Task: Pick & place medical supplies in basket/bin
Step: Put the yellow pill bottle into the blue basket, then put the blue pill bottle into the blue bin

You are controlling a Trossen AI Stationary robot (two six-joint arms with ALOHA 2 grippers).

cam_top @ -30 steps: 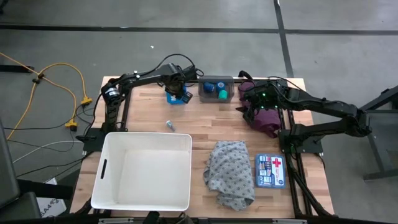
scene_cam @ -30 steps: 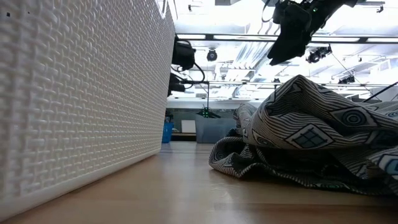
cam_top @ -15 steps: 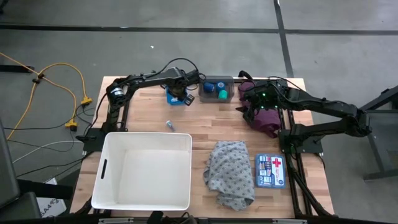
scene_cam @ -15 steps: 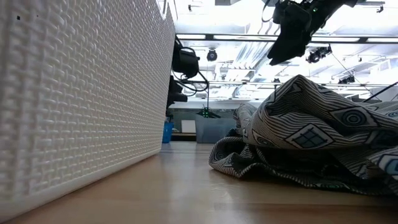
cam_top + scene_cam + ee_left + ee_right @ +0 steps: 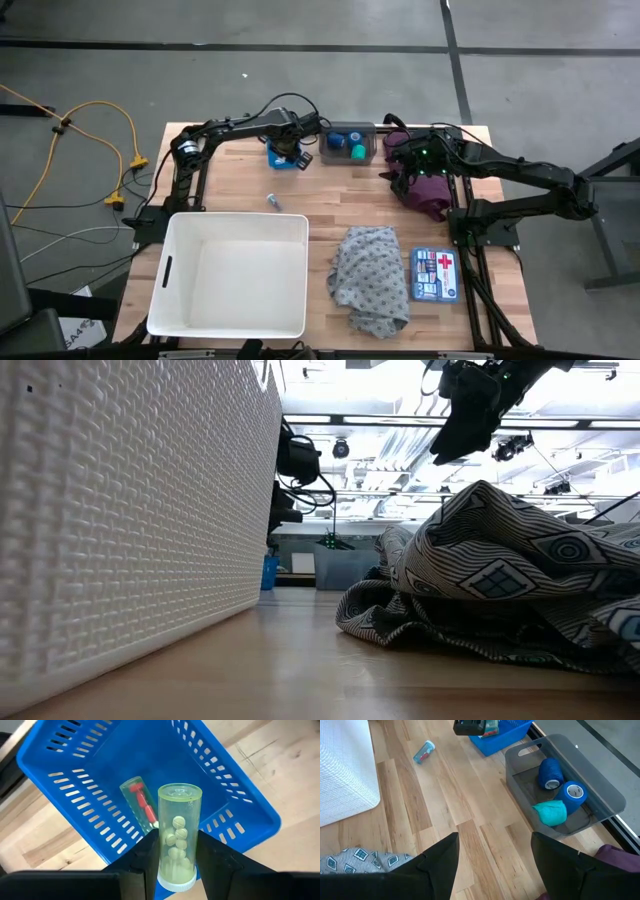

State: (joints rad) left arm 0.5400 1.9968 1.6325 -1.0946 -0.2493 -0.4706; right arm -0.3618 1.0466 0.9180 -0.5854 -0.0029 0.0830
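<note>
The high camera looks straight down on the whole table (image 5: 250, 170). The low one sits at tabletop level, hard against the basket (image 5: 120, 510) wall and grey cloth (image 5: 510, 570). The left wrist camera hangs close over the blue bin (image 5: 100, 765) — the right wrist camera sees that bin too, from farther off.

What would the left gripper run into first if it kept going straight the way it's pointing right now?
The left gripper, shut on a clear vial of yellow pills, points down into the small blue bin. It would likely meet the bin's floor beside the red vial lying there, though depth is unclear.
</note>
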